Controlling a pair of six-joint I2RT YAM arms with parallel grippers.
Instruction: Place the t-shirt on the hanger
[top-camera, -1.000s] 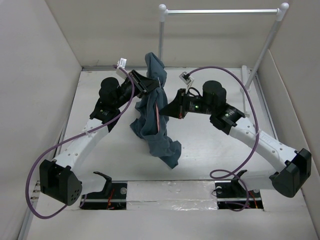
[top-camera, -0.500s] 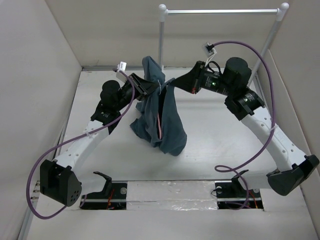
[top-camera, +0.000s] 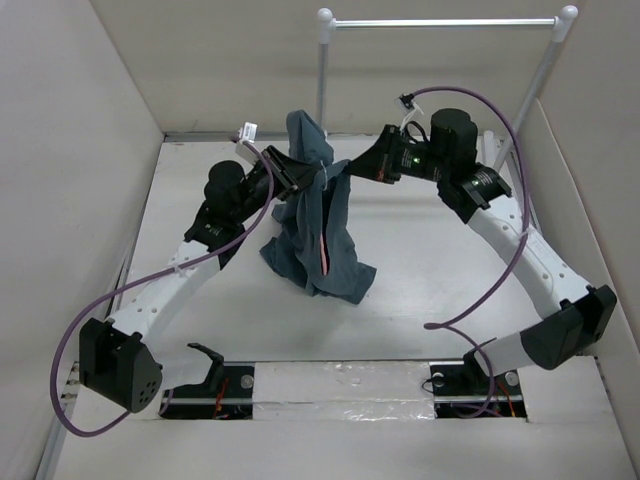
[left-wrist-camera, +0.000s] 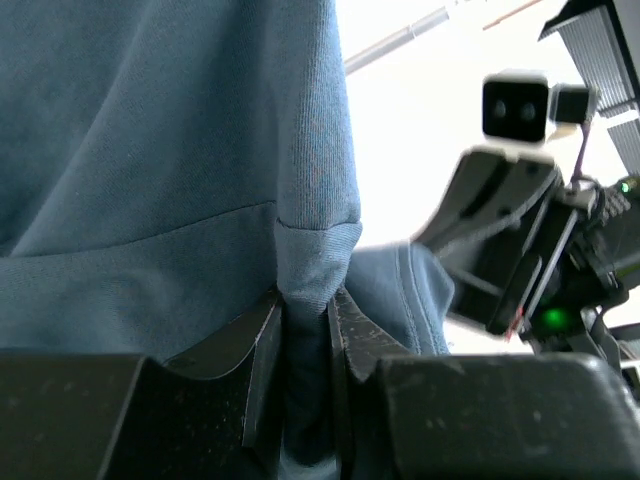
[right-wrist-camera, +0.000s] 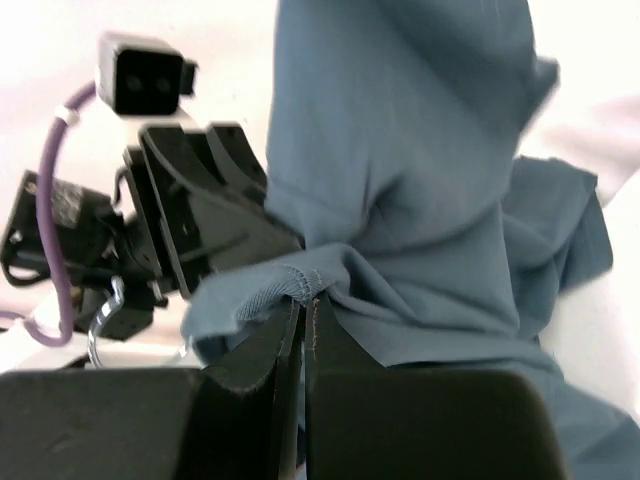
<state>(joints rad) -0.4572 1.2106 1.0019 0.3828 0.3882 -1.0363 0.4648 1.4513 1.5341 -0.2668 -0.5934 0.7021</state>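
Note:
A blue t-shirt hangs bunched above the middle of the table, its lower end resting on the surface. A thin salmon-pink strip of the hanger shows among the folds; the rest is hidden by cloth. From the left, my left gripper is shut on a thick fold of the t-shirt, pinched between its fingers. From the right, my right gripper is shut on a stitched hem of the t-shirt. The two grippers sit close together, facing each other near the top of the cloth.
A white clothes rack with a metal bar stands at the back right, its posts reaching the table. Beige walls enclose the table on the left, back and right. Purple cables loop off both arms.
My right arm has swung up and back from the table's middle, carrying its edge of the t-shirt up beside the left gripper. The cloth's trailing end has drawn in. The left gripper barely moved.

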